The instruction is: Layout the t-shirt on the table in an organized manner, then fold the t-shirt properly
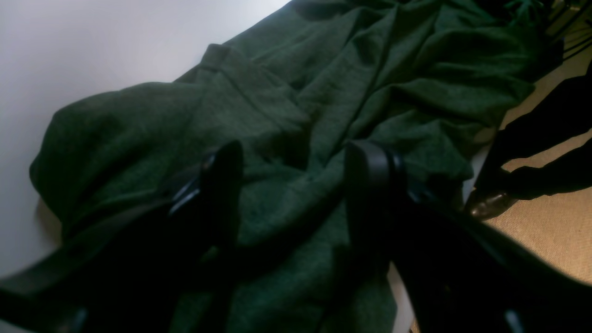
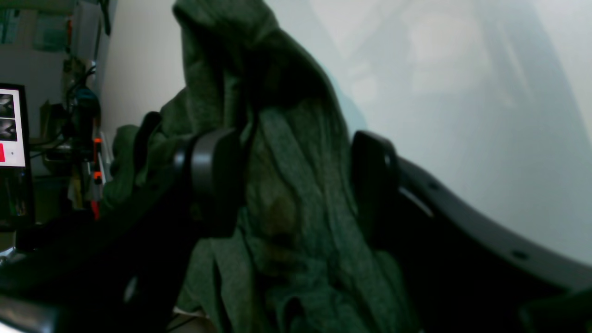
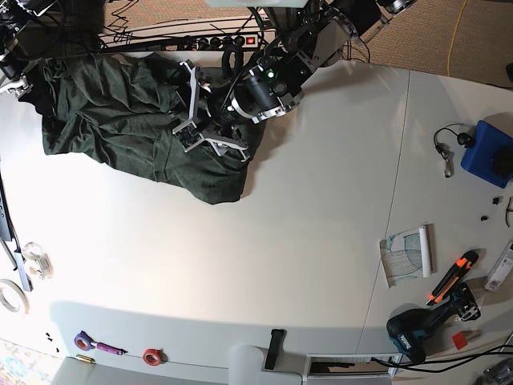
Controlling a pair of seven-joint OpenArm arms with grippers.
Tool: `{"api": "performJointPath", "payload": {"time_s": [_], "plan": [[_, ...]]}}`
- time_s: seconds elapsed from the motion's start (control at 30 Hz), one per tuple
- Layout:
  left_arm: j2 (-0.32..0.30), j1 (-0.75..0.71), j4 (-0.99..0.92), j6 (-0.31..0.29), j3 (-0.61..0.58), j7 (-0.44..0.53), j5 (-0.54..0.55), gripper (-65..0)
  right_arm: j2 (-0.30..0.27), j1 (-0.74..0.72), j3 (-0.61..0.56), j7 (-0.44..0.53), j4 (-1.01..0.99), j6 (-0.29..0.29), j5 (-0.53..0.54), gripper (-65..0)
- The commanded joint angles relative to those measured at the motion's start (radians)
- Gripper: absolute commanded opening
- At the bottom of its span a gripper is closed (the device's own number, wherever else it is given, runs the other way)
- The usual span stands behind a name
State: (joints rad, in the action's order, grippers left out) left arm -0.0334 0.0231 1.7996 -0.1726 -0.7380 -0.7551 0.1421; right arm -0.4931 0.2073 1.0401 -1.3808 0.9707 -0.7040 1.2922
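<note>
**Green t-shirt bunched at upper left of table, both jaw pairs spread over it**

Edges and room: in the base view the t-shirt (image 3: 120,120) lies crumpled in the upper left. Its top border runs along the table's far edge and its left end is near the left edge. The table (image 3: 280,241) is bare white from the shirt's lower hem across the centre and down to the items along the bottom of the frame. In the left wrist view the table edge sits just beside the cloth at the right, with beige carpet (image 1: 555,226) and a dark shoe (image 1: 490,203) beyond it.

Other things: a power strip (image 3: 216,40) with cables lies behind the top edge, near the arm. Everything else is well apart from the shirt:
- tape rolls (image 3: 32,253) at the left edge
- a paper roll (image 3: 409,257), an orange cutter (image 3: 449,281) and a drill (image 3: 425,325) at the lower right
- a blue box (image 3: 489,152) at the right edge

A monitor (image 2: 11,125) shows at the left of the right wrist view.

Jaws: the left gripper (image 1: 291,162) has its fingers spread wide over the shirt's right end, with folds running under and between them (contact unclear, too dark). The right gripper (image 2: 293,157) is also spread, and a thick ridge of cloth fills the gap between the pads. The left-frame pad is against the fabric. I cannot tell whether the other pad touches it.
</note>
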Motion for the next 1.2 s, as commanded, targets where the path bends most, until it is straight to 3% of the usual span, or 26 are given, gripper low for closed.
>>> {"api": "performJointPath", "payload": {"time_s": [0.0,0.4,0.67,0.8,0.97,1.03,1.17], "plan": [[0.014,0.011,0.018,-0.003,0.001,0.023,0.007,-29.6,-0.017,0.003,-0.011,-0.016,0.009,0.006,-0.017,-28.1],[0.014,0.011,0.018,-0.003,0.001,0.023,0.006,-29.6,-0.017,0.006,-0.216,-0.016,0.011,0.006,-0.014,-28.1],[0.014,0.011,0.018,-0.003,0.001,0.023,0.007,-29.6,-0.017,0.006,-0.226,-0.016,0.011,0.006,0.007,-28.1],[0.014,0.011,0.018,-0.003,0.001,0.024,0.006,-29.6,-0.017,0.006,-0.226,-0.016,0.011,0.006,0.097,-28.1],[0.014,0.011,0.018,-0.003,0.001,0.031,0.006,-29.6,-0.017,0.006,-0.226,-0.016,0.011,0.006,0.105,-28.7],[0.014,0.011,0.018,-0.003,0.001,0.031,0.006,-29.6,-0.017,0.006,-0.226,-0.016,0.011,0.006,0.107,-35.1],[0.014,0.011,0.018,-0.003,0.002,0.032,-0.021,-29.6,-0.016,0.006,-0.226,-0.016,0.011,0.006,0.146,-55.3]]}}
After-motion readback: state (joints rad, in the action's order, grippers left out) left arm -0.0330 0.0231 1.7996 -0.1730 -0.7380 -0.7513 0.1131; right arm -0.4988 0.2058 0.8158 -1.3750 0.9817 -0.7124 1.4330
